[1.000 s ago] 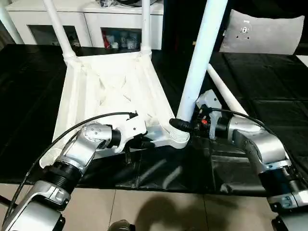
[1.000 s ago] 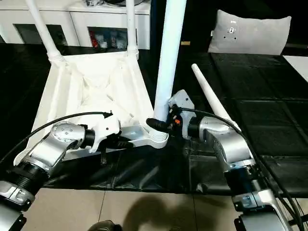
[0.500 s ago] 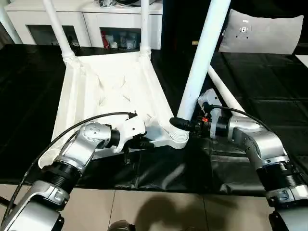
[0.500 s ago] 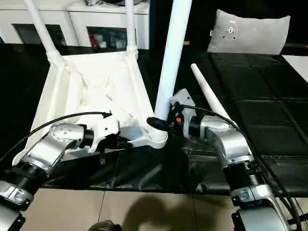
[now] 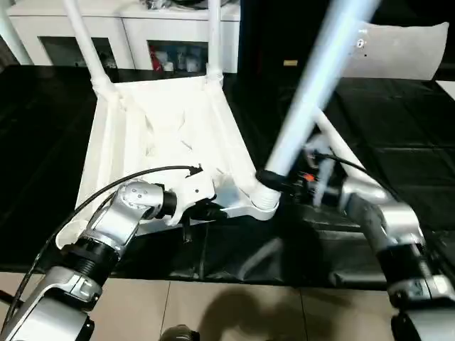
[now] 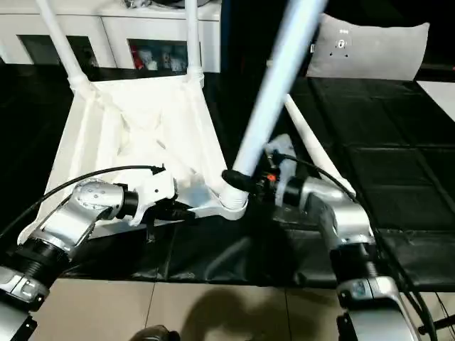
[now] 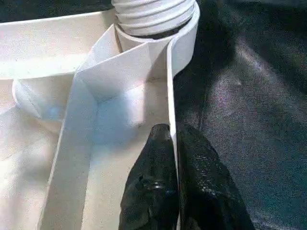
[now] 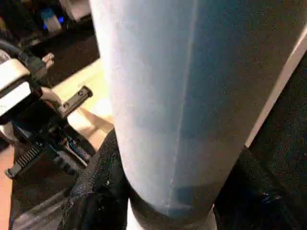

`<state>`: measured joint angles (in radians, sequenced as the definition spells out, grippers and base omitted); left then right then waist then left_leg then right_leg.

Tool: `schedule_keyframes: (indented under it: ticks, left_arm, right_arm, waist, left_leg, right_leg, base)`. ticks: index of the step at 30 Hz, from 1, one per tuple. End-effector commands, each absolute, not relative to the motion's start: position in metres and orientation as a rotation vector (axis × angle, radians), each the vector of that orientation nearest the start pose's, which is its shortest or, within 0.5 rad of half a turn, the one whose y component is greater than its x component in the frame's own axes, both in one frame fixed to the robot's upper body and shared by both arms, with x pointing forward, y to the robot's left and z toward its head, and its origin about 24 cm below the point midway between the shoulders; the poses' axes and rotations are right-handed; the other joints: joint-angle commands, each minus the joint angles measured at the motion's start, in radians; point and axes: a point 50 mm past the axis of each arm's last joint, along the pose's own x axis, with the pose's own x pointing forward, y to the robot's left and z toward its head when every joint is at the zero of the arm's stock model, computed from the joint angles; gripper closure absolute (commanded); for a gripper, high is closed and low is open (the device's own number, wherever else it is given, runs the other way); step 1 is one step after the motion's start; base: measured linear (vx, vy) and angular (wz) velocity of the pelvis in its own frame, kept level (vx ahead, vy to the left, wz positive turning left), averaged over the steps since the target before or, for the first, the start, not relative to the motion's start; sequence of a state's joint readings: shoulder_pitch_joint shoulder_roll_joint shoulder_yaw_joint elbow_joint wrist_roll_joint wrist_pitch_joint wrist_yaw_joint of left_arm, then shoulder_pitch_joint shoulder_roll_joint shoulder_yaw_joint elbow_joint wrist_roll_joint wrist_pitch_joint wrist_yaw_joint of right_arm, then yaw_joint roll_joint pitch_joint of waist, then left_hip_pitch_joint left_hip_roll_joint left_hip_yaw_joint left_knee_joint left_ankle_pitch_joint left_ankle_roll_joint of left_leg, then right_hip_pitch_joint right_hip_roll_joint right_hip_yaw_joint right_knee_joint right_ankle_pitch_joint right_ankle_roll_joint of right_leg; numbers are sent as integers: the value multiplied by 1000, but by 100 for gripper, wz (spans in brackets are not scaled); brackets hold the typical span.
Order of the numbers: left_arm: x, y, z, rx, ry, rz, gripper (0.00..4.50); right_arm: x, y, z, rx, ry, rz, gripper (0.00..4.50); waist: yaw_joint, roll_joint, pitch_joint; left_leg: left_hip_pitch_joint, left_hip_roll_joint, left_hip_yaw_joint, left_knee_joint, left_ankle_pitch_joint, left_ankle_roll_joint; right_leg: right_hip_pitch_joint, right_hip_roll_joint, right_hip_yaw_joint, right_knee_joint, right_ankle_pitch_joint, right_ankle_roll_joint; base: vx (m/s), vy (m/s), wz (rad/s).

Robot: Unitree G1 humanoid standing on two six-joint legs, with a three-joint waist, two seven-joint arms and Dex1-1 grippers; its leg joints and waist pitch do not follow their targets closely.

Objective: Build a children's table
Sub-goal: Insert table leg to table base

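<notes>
The children's table lies upside down on a black mat, its ribbed top (image 5: 163, 135) facing up. Two white legs (image 5: 85, 42) (image 5: 213, 35) stand in the far corner sockets. My left gripper (image 7: 173, 139) is shut on the thin side wall of the top, just short of the near right corner socket (image 5: 261, 202). My right gripper (image 5: 274, 179) is closed around the base of a third leg (image 5: 313, 85), its black fingers (image 8: 96, 187) hugging both sides of the tube. This leg's threaded end sits in that socket and the leg leans to the right. A fourth leg (image 6: 313, 136) lies loose on the mat behind my right arm.
A white cabinet (image 5: 142, 28) with dark glass compartments runs along the back. A grey cushion (image 6: 370, 46) rests at the back right. The black mat (image 5: 398, 128) ends in front of me at a beige floor (image 5: 234, 312).
The held leg has tipped from nearly upright to a strong lean to the right, with my right wrist turning along. My left gripper has kept its hold on the wall.
</notes>
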<state>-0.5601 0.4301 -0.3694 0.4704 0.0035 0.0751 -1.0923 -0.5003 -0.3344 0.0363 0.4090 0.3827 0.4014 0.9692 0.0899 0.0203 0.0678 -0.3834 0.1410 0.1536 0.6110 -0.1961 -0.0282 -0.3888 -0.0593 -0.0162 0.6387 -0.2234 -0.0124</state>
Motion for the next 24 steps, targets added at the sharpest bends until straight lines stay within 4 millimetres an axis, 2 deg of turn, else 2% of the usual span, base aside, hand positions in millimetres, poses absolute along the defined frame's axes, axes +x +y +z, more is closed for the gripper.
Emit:
schedule_keyframes:
  ticks: [1, 5, 7, 8, 10, 13, 19, 20, 22, 24]
  left_arm:
    - [317, 130, 72, 564, 317, -1282, 450]
    - [318, 130, 73, 557, 315, -1279, 450]
    - [318, 130, 73, 554, 314, -1280, 450]
    - [318, 129, 73, 554, 314, -1281, 450]
    - [318, 129, 73, 555, 315, -1282, 450]
    - [318, 129, 73, 558, 316, -1289, 450]
    - [318, 129, 76, 576, 316, -1307, 450]
    - [317, 129, 76, 577, 316, -1308, 450]
    - [316, 129, 79, 579, 315, -1330, 450]
    - [316, 129, 80, 580, 314, -1335, 450]
  right_arm:
    - [307, -152, 60, 200, 321, 1024, 262]
    - [298, -153, 53, 130, 284, 1013, 262]
    - [296, -155, 49, 7, 300, 1008, 262]
    - [296, -155, 47, -48, 312, 1019, 262]
    - [295, -155, 46, -82, 324, 1029, 262]
    - [299, -155, 45, -150, 354, 1045, 262]
    - [304, -151, 44, -204, 409, 1122, 262]
    - [303, -150, 43, -204, 416, 1131, 262]
    - [301, -149, 43, -211, 436, 1172, 262]
    - [301, -148, 43, -213, 437, 1179, 262]
  waist:
    - [6, 8, -67]
    - [11, 11, -71]
    - [12, 17, -68]
    - [11, 14, -66]
    - [10, 18, -63]
    - [6, 17, -60]
    - [1, 24, -54]
    - [0, 22, -55]
    - [1, 31, -54]
    - [0, 26, -55]
  left_leg:
    - [21, 85, -23, -86, -186, 19]
    - [18, 83, -22, -82, -126, 46]
    - [18, 83, -23, -84, -149, 44]
    - [19, 84, -23, -87, -165, 34]
    - [22, 84, -22, -90, -197, 23]
    - [22, 86, -23, -93, -220, 14]
    - [24, 87, -24, -98, -267, 1]
    - [25, 87, -23, -97, -264, 2]
    - [24, 87, -24, -97, -259, 3]
    - [23, 87, -23, -96, -241, 11]
  right_leg:
    - [42, -94, 40, -77, -20, -273]
    - [45, -93, 36, -71, 78, -283]
    - [44, -94, 35, -75, 36, -285]
    - [43, -93, 34, -79, 3, -279]
    - [41, -93, 37, -83, -51, -274]
    - [42, -93, 38, -85, -81, -269]
    - [39, -93, 40, -88, -107, -273]
    - [40, -92, 40, -87, -92, -274]
    - [39, -91, 39, -85, -65, -278]
    - [42, -91, 39, -83, -31, -284]
  base:
    - [0, 0, 0]
    - [0, 0, 0]
    - [0, 0, 0]
    - [0, 0, 0]
    - [0, 0, 0]
    - [0, 0, 0]
    - [0, 0, 0]
    - [0, 0, 0]
    - [0, 0, 0]
    - [0, 0, 0]
